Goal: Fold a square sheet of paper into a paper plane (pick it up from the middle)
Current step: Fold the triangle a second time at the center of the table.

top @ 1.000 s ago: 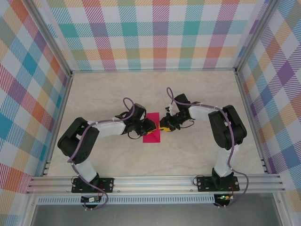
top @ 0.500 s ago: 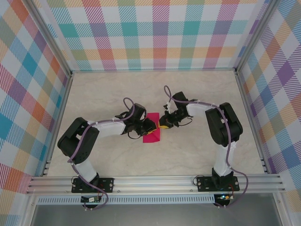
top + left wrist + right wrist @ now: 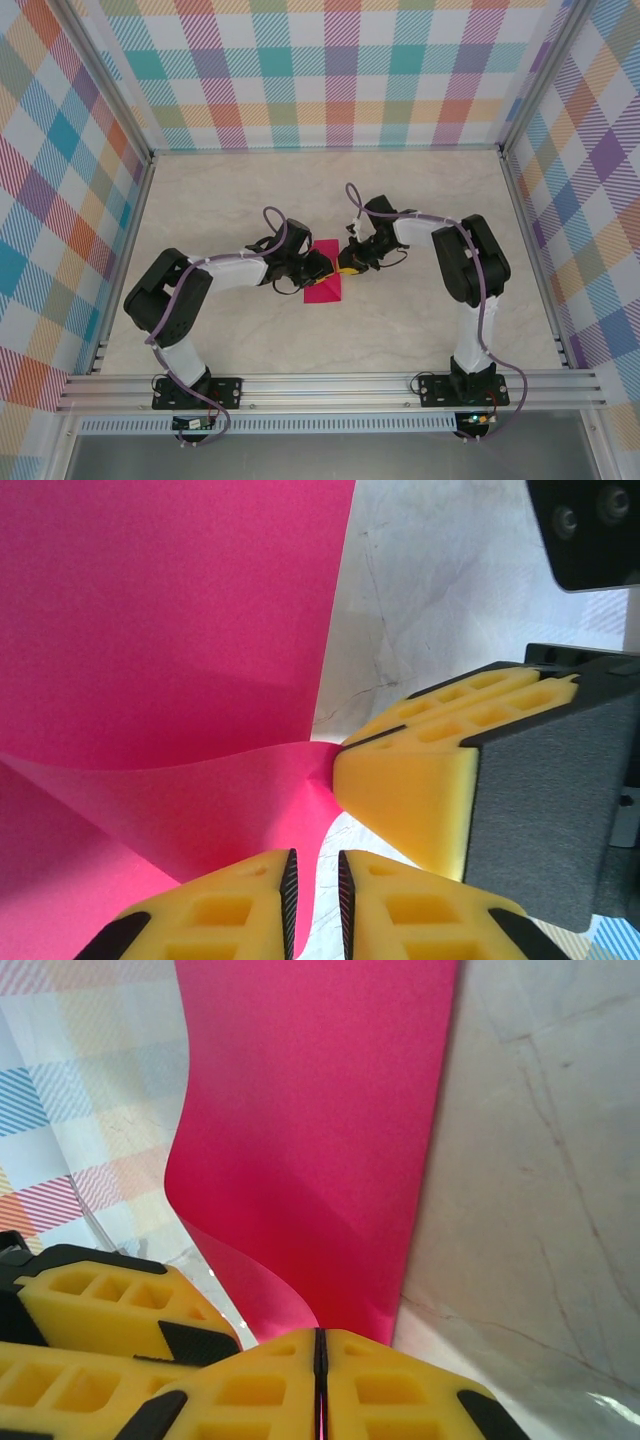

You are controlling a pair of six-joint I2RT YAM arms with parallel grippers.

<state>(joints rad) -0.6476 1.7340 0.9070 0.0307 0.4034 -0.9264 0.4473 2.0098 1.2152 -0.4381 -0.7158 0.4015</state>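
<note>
The square sheet of paper (image 3: 322, 286), magenta-pink, lies mid-table and looks like a narrow rectangle from above. Its right edge curls up off the table (image 3: 170, 610). My right gripper (image 3: 321, 1335) is shut on that raised edge, and a pink sliver shows between its closed pads; the paper (image 3: 320, 1110) stretches away from it. In the left wrist view, the right gripper's yellow fingers (image 3: 400, 790) pinch the curl's tip. My left gripper (image 3: 318, 865) sits just beside it with a narrow gap between its jaws; the paper's edge dips into that gap without being pressed. From above, the left gripper (image 3: 318, 266) and right gripper (image 3: 346, 267) meet over the sheet.
The pale marble-patterned table (image 3: 420, 320) spreads around the sheet. Checked walls (image 3: 330, 70) close off the back and both sides. An aluminium rail (image 3: 330, 385) runs along the near edge by the arm bases.
My right gripper has closed on the paper's raised edge and shifted slightly left. The left gripper has hardly moved and keeps its narrow gap.
</note>
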